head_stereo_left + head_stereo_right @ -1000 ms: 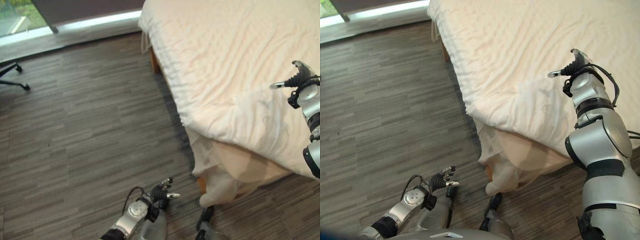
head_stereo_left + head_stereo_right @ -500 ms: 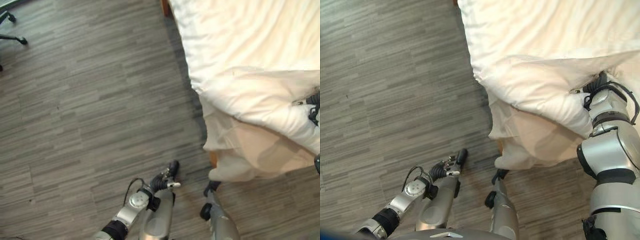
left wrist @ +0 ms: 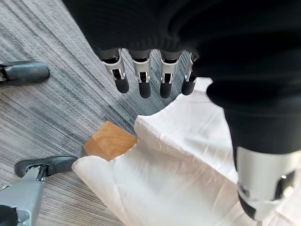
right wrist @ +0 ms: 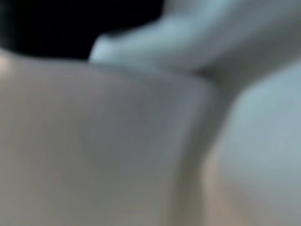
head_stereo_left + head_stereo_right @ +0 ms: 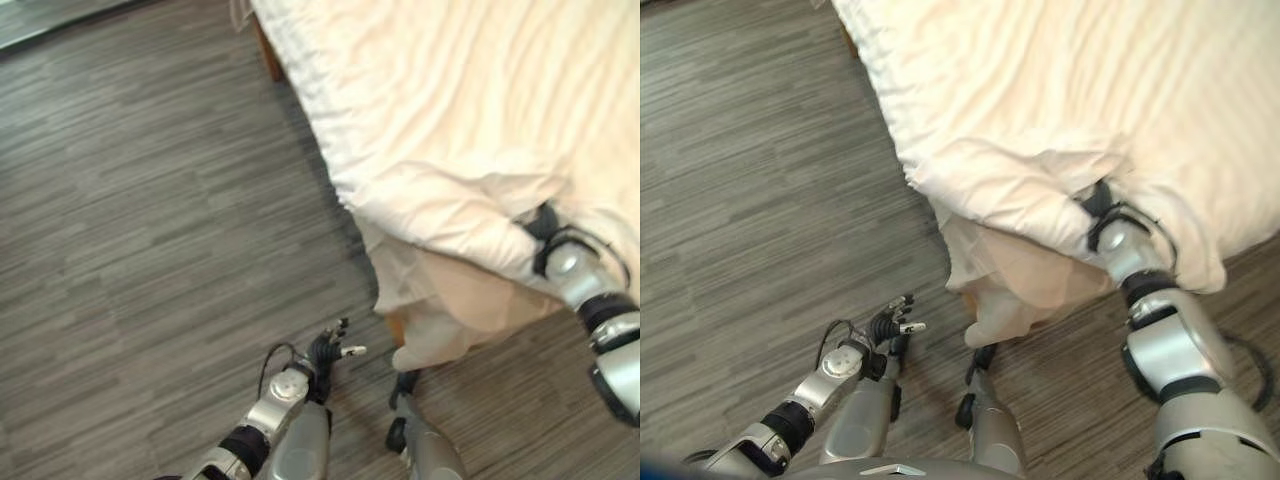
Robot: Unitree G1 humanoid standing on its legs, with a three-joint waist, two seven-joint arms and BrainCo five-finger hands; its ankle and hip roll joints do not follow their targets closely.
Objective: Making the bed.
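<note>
Grey wood-plank floor (image 5: pixel 150 230) is seen beside the bed (image 5: pixel 1040 80); the right robot hand (image 5: pixel 1098 198) is buried under the duvet (image 5: pixel 450 205) corner, its grip untellable, while the left robot hand (image 5: pixel 328 350) hangs open and empty. Corner straightening is judged underway; a smoothing pull is called for next

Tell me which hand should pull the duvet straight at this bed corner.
Probably the right hand: it is already at the duvet, its fingers hidden in a fold near the corner. The left hand hangs open over the floor, apart from the bedding.

Bright, even daylight; soft shadow beside bed (image 5: pixel 470 120); right wrist view wholly blurred
</note>
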